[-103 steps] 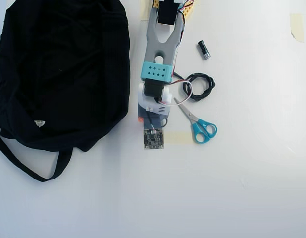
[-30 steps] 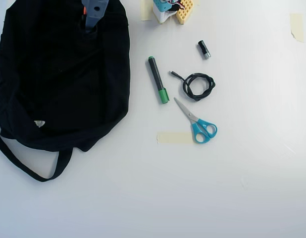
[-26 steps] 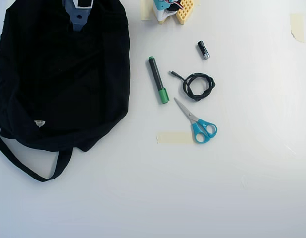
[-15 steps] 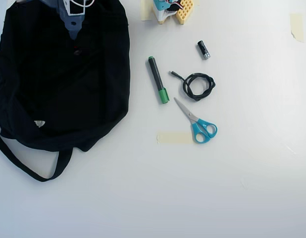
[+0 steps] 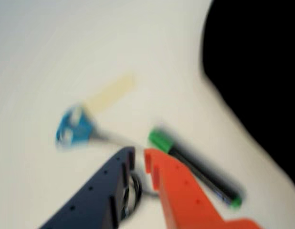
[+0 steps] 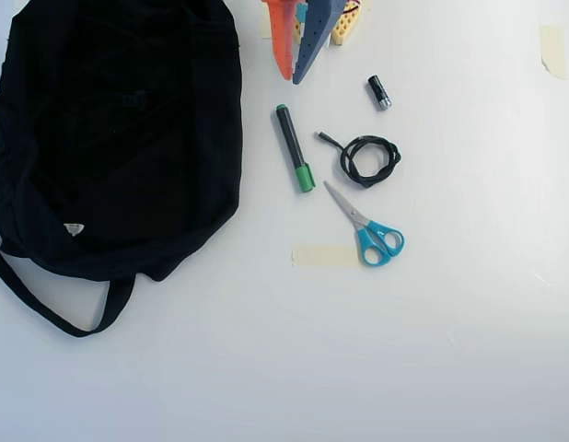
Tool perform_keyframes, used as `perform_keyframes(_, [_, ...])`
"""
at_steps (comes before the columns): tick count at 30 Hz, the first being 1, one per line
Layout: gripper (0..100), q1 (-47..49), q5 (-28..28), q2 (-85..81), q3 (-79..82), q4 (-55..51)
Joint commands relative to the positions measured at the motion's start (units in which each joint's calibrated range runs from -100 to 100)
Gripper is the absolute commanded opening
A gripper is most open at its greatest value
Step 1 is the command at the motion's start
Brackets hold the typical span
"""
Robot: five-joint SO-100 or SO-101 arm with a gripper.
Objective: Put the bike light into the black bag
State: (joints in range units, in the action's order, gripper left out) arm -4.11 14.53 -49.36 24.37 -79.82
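White tabletop seen from above: the black bag (image 6: 110, 138) fills the left, with the bike light (image 6: 135, 98) lying faintly visible on its fabric. The gripper (image 6: 291, 75), jaws nearly together and empty, hangs right of the bag, so the light lies to its left.

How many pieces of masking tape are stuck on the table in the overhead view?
3: one strip left of the scissors, one at the upper right corner, one at the top, partly hidden by the fingers. More may be hidden under the black bag.

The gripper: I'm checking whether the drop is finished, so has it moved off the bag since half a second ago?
Yes. In the overhead view the gripper has swung right, off the black bag, and now sits above the green marker.
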Motion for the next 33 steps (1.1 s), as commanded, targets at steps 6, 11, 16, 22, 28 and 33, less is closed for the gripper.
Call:
perform_keyframes(6, [2,8.4,-8.3,-19.3,29.8,8.7])
perform_keyframes(11, [2,8.5,-11.6,-30.8,44.3,10.1])
perform_keyframes(16, [2,8.8,-12.1,-42.3,57.5,9.6])
perform_keyframes(22, [2,8.5,-12.1,-50.4,66.6,7.7])
perform_keyframes(28, [2,8.5,-11.6,-50.3,72.6,5.9])
perform_keyframes(33, [2,8.8,-11.6,-50.3,75.0,6.8])
